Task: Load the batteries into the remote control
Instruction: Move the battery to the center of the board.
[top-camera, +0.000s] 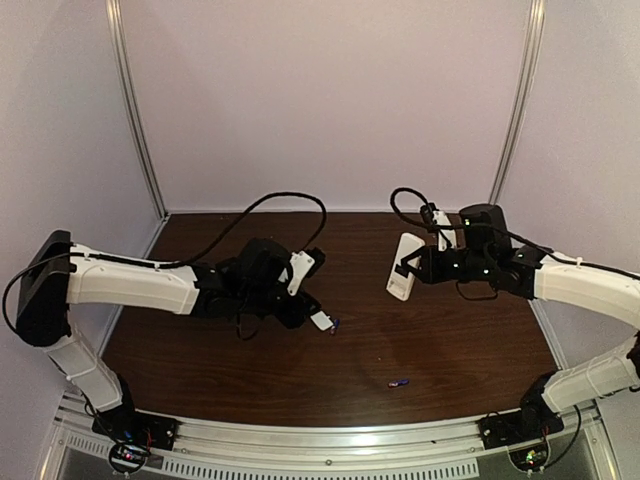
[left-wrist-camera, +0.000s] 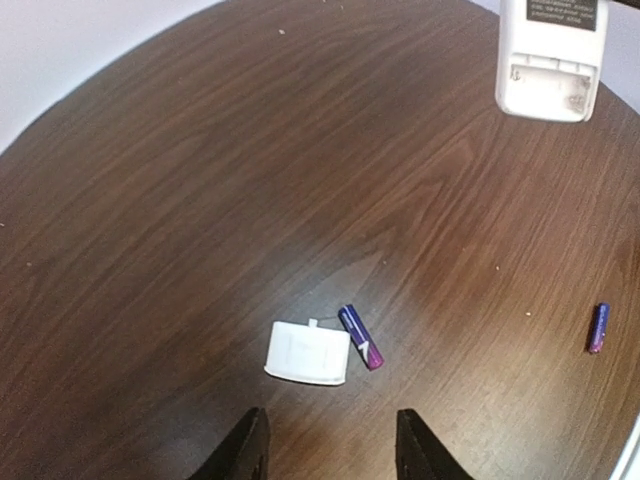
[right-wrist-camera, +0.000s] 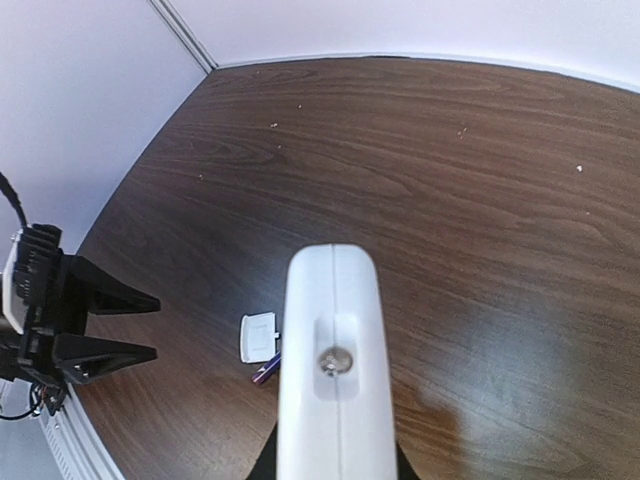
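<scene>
The small white rectangular plastic remote control (top-camera: 403, 272) was held above the dark wood-grain table (top-camera: 240, 370) by the right gripper (top-camera: 420, 262), fingers clamped on its body, presumably to present the open battery recess toward the left arm. One short purple-blue cylindrical battery (left-wrist-camera: 360, 337) lay just beside the thin white cover piece (left-wrist-camera: 308, 353), ahead of the left gripper (left-wrist-camera: 330, 445), whose fingers stood apart and empty; the cover limited approach room on that side. The second battery (left-wrist-camera: 597, 328) lay well apart toward the front edge, open surface all round.
</scene>
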